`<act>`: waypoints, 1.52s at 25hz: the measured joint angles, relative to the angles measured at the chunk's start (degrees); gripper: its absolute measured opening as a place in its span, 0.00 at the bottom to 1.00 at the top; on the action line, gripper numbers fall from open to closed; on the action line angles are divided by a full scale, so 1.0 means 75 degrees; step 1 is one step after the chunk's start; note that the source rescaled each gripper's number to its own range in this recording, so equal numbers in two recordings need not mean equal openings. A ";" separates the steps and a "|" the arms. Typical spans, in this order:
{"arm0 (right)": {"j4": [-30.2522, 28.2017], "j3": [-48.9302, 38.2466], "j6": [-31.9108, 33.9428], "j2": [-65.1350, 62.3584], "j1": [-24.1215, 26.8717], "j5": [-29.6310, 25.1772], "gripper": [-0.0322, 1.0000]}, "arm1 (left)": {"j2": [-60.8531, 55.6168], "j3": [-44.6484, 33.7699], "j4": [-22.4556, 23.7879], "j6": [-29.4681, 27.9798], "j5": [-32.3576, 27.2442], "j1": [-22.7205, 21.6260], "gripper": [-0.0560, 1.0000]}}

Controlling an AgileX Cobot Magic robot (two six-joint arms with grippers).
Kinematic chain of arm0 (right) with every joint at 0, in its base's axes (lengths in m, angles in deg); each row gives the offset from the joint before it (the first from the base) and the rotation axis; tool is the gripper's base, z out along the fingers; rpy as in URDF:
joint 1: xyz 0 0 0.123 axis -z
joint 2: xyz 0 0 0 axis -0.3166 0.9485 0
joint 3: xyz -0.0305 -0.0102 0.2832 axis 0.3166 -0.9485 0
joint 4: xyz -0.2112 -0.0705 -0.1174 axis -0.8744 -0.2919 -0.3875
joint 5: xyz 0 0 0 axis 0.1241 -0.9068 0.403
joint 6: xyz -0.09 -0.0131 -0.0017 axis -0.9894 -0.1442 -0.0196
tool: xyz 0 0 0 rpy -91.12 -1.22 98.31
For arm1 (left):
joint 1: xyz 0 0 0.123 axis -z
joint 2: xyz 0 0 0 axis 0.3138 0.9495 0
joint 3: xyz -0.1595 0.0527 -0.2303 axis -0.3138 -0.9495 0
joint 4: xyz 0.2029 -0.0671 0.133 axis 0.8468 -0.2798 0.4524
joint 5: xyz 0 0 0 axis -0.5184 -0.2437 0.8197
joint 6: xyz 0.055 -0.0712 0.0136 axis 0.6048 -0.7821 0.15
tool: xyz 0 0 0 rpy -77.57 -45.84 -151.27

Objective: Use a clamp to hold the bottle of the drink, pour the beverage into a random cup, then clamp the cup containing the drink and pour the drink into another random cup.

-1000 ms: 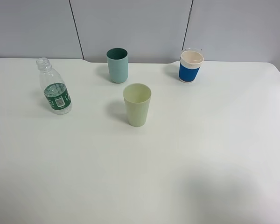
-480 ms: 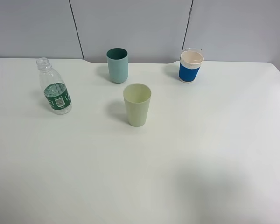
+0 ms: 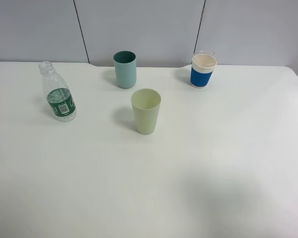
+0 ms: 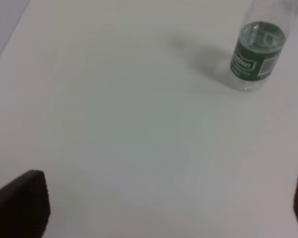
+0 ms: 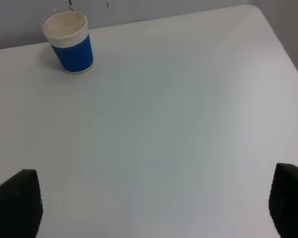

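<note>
The bottle of the drink (image 3: 58,91) stands upright and uncapped at the table's left; the left wrist view shows its green label (image 4: 258,54). The beverage is clear and hard to make out inside it. The pale yellow-green cup (image 3: 146,110) stands mid-table, with the teal cup (image 3: 124,69) behind it. Neither arm shows in the high view. My left gripper (image 4: 161,208) is open, short of the bottle, with only bare table between its fingertips (image 4: 20,203). My right gripper (image 5: 151,203) is also open over bare table, holding nothing.
A white cup with a blue band (image 3: 203,69) stands at the back right, also in the right wrist view (image 5: 69,42). The white table (image 3: 154,188) ends at a grey panelled wall (image 3: 139,25) behind. Its right edge (image 5: 283,44) is near.
The bottle and cups have not moved. A faint shadow on the near right of the table has drifted slightly left.
</note>
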 joint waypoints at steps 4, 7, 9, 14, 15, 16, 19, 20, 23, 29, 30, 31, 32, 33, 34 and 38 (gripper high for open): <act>-0.0837 -0.0250 -0.0148 0.0000 0.0000 -0.0271 0.76 | 0.0000 0.0000 0.0000 0.0000 0.0000 0.0000 1.00; -0.1027 -0.0273 -0.0087 0.0000 0.0000 -0.0278 0.76 | 0.0000 0.0000 0.0000 0.0007 0.0000 0.0000 1.00; -0.0972 -0.0273 -0.0087 0.0000 0.0000 -0.0278 0.76 | 0.0000 0.0000 0.0000 0.0007 0.0000 0.0000 1.00; -0.0374 -0.0273 -0.0253 0.0000 0.0000 -0.0278 0.76 | 0.0000 0.0000 0.0000 0.0014 0.0000 0.0000 1.00; -0.0357 -0.0273 -0.0273 0.0000 0.0000 -0.0278 0.76 | 0.0000 0.0000 0.0000 0.0014 0.0000 0.0000 1.00; -0.0349 -0.0273 -0.0292 0.0000 0.0000 -0.0278 0.76 | 0.0000 0.0000 0.0000 0.0014 0.0000 0.0000 1.00; -0.0342 -0.0273 -0.0321 0.0000 0.0000 -0.0278 0.76 | 0.0000 0.0000 0.0000 0.0014 0.0000 0.0000 1.00; -0.0341 -0.0273 -0.0321 0.0000 0.0000 -0.0278 0.76 | 0.0000 0.0000 0.0000 0.0014 0.0000 0.0000 1.00; -0.0334 -0.0273 -0.0321 0.0000 0.0000 -0.0278 0.76 | 0.0000 0.0000 0.0000 0.0014 0.0000 0.0000 1.00; -0.0334 -0.0273 -0.0321 0.0000 0.0000 -0.0278 0.76 | 0.0000 0.0000 0.0000 0.0014 0.0000 0.0000 1.00; -0.0334 -0.0273 -0.0321 0.0000 0.0000 -0.0278 0.76 | 0.0000 0.0000 0.0000 0.0014 0.0000 0.0000 1.00; -0.0334 -0.0273 -0.0321 0.0000 0.0000 -0.0278 0.76 | 0.0000 0.0000 0.0000 0.0014 -0.0008 0.0000 1.00; -0.0334 -0.0273 -0.0321 0.0000 0.0000 -0.0278 0.76 | 0.0000 0.0000 0.0000 0.0014 -0.0008 0.0000 1.00; -0.0334 -0.0273 -0.0321 0.0000 0.0000 -0.0278 0.76 | 0.0000 0.0000 0.0000 0.0014 -0.0008 0.0000 1.00; -0.0334 -0.0273 -0.0321 0.0000 0.0000 -0.0278 0.76 | 0.0000 0.0000 0.0000 0.0014 -0.0008 0.0000 1.00; -0.0334 -0.0273 -0.0321 0.0000 0.0000 -0.0278 0.76 | 0.0000 0.0000 0.0000 0.0014 -0.0008 0.0000 1.00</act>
